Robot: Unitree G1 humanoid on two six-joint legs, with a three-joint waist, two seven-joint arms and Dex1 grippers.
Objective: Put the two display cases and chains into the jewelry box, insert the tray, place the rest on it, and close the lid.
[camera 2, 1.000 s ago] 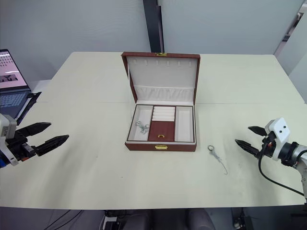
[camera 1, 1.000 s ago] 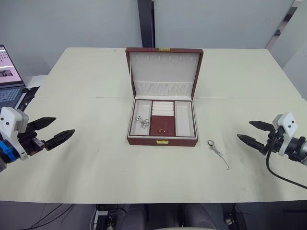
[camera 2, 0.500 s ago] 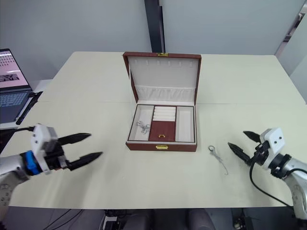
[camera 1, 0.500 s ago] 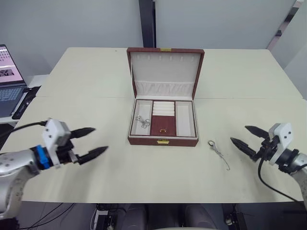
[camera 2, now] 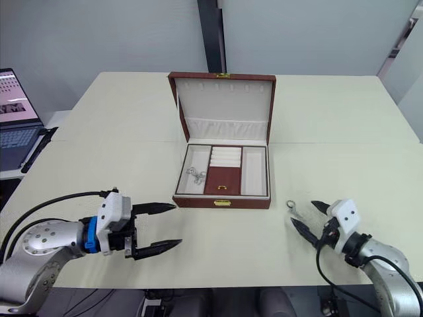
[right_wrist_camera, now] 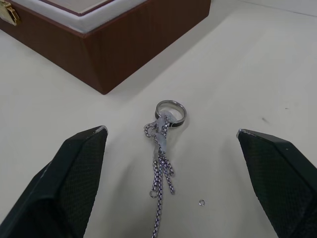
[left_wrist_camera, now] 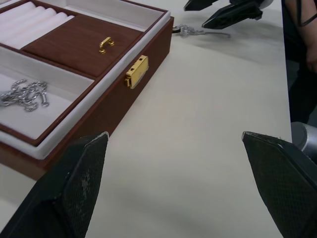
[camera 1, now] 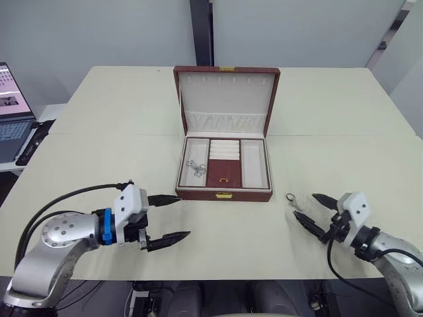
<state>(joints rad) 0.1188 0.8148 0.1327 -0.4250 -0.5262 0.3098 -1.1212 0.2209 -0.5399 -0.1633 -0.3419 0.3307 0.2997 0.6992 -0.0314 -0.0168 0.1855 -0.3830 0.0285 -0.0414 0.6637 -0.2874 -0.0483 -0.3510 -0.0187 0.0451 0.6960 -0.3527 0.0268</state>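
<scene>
Right wrist view, chain [right_wrist_camera: 159, 168] between open right claw [right_wrist_camera: 171, 173]

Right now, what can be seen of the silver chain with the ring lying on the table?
The silver chain with a ring lies flat on the cream table, just off the front right corner of the dark red jewelry box, apart from it. A dark-banded metal ring sits at its box-side end. A tiny loose link lies beside it. The open right gripper straddles it without touching.

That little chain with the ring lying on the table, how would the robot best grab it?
Probably from above, at the bunched links just below the ring of the chain. It lies flat on the table, so the right gripper, open beside it, would pinch that thickest clump.
</scene>
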